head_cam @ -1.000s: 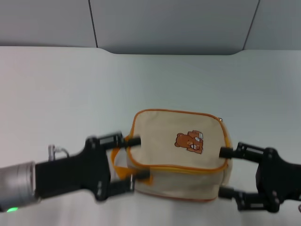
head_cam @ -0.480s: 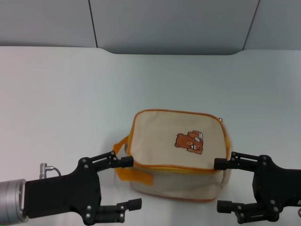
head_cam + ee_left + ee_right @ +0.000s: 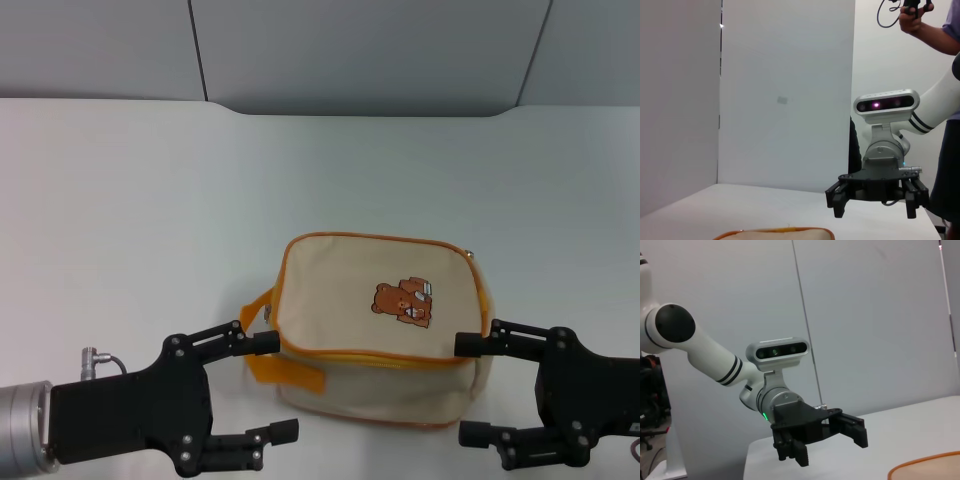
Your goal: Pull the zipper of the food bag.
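The beige food bag [image 3: 380,330] with orange trim and a brown bear patch [image 3: 404,301] stands at the near middle of the table. The thin orange-yellow zipper [image 3: 400,360] runs along its rim, with a small silvery pull tab [image 3: 470,256] at the far right corner. The orange loop strap [image 3: 283,370] hangs on the bag's left side. My left gripper [image 3: 272,387] is open just left of the bag, its fingers on either side of the strap. My right gripper [image 3: 472,390] is open at the bag's right end. Both hold nothing.
The bag rests on a white table [image 3: 150,200] with grey wall panels behind it. The left wrist view shows the bag's top [image 3: 775,233] and the right gripper [image 3: 874,207] beyond it. The right wrist view shows the left gripper [image 3: 834,451] and the bag's rim [image 3: 930,464].
Both grippers have opened wider. The left one was close around the strap a second ago. The bag has stayed in place.
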`<action>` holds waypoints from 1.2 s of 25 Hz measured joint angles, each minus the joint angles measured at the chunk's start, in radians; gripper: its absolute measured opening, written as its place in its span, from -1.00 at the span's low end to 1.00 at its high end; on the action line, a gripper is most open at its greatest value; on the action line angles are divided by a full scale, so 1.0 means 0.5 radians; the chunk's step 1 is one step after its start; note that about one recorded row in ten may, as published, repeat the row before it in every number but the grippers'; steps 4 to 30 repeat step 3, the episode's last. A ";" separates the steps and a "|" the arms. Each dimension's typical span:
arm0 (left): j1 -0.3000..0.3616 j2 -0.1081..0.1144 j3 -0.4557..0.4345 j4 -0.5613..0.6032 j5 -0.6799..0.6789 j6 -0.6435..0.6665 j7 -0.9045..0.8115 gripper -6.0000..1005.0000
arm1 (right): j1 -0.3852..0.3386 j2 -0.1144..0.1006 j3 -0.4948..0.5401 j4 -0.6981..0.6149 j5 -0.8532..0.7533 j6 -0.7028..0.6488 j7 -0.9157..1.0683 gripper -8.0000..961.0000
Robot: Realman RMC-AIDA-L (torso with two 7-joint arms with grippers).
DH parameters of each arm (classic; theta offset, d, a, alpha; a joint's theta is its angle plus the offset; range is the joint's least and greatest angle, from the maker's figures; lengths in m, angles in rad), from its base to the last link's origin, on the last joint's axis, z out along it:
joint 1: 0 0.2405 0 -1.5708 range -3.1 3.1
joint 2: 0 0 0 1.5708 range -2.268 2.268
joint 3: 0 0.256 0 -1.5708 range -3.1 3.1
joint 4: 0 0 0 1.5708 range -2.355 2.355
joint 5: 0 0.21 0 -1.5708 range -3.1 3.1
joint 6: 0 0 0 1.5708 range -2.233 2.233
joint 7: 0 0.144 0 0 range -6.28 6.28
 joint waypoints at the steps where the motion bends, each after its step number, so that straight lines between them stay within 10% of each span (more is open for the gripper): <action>1: -0.001 -0.001 -0.001 0.000 -0.001 -0.001 0.002 0.65 | -0.002 0.002 0.001 -0.005 0.003 0.001 -0.001 0.77; 30: -0.004 -0.002 -0.006 0.000 -0.002 -0.003 0.009 0.65 | -0.002 0.007 0.002 -0.011 0.005 0.010 -0.002 0.77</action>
